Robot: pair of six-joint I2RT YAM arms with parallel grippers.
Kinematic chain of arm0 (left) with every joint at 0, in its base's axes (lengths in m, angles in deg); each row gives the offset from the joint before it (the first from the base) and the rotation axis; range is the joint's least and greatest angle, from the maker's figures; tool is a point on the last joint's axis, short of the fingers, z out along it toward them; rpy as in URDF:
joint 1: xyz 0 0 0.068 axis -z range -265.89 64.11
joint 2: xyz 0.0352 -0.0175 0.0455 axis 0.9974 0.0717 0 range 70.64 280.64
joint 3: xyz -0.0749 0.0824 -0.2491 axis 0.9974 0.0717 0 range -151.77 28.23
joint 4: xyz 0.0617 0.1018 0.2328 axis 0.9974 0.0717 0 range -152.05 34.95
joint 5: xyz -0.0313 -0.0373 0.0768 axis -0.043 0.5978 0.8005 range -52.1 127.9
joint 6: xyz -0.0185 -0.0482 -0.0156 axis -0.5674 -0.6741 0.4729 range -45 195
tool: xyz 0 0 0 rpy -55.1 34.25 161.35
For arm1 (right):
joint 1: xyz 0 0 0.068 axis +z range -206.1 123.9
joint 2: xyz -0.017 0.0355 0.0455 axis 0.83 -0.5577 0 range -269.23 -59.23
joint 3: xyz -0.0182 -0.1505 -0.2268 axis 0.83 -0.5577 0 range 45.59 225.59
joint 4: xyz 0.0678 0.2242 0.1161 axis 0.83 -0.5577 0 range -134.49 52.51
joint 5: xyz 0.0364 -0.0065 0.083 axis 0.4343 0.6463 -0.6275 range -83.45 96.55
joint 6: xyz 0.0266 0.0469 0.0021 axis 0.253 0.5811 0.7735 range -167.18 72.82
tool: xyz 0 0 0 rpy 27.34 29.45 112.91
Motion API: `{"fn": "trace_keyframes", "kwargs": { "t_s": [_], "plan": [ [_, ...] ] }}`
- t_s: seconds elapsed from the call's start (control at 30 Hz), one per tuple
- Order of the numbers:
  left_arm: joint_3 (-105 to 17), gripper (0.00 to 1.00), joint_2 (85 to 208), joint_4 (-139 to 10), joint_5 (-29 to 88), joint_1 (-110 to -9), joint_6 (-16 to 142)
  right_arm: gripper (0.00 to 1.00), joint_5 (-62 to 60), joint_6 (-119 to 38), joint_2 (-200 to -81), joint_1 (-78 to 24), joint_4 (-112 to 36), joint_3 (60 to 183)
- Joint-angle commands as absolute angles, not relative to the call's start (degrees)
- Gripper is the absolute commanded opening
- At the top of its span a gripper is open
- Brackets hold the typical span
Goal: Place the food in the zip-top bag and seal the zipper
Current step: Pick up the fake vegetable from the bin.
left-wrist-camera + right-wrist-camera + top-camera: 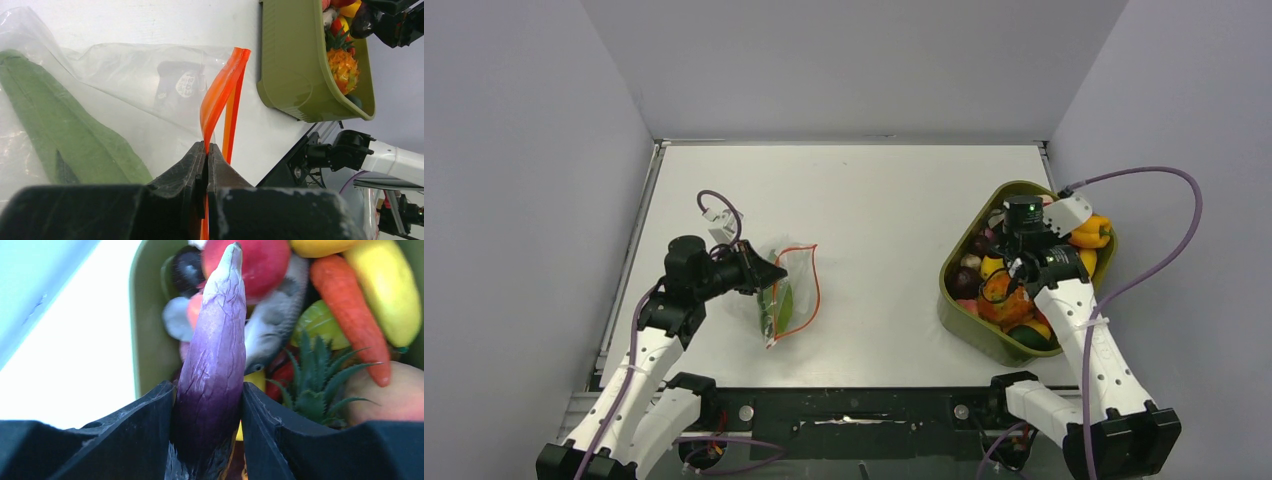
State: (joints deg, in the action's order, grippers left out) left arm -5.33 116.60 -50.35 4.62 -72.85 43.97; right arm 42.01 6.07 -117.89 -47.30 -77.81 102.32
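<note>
- The left end effector (206, 148) is pressed together on the zipper (220, 95), pinching one lip. This probably lifts the mouth so that it gapes for loading.
- The bag (125, 70) lies on the desk (874, 200), ahead of those fingers and to their left. The orange strip rises straight up from the pinch.
- A green piece (60, 130) is already inside the bag, left of the fingers.
- The right end effector (207, 390) clamps an eggplant (215, 340) at its dark end. The pale tip points away from the fingers.
- The tub (150, 320) and the rest of the food lie just beyond that grip. The bag is well apart from it, so the eggplant has yet to be carried across.
</note>
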Motion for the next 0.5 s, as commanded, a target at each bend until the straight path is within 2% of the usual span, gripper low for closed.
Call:
{"fn": "trace_keyframes", "kwargs": {
  "t_s": [0.0,0.13,0.3,0.47],
  "plan": [
    [-7.27,0.0,116.02,-55.29,4.52,-72.71,41.08,0.31,41.16,3.53,-115.59,-42.77,-74.19,106.15],
    [-6.78,0.0,115.56,-57.37,3.71,-72.71,37.5,0.35,35.87,-1.26,-113.42,-39.15,-66.49,104.88],
    [-6.59,0.0,115.86,-61.11,2.36,-72.71,33.22,0.35,25.73,-4.49,-112.41,-35.47,-57.17,101.2],
    [-6.39,0.0,116.38,-63.28,2.18,-72.77,31.56,0.35,15.58,-9.85,-113.72,-26.47,-47.32,99.07]
  ]
}}
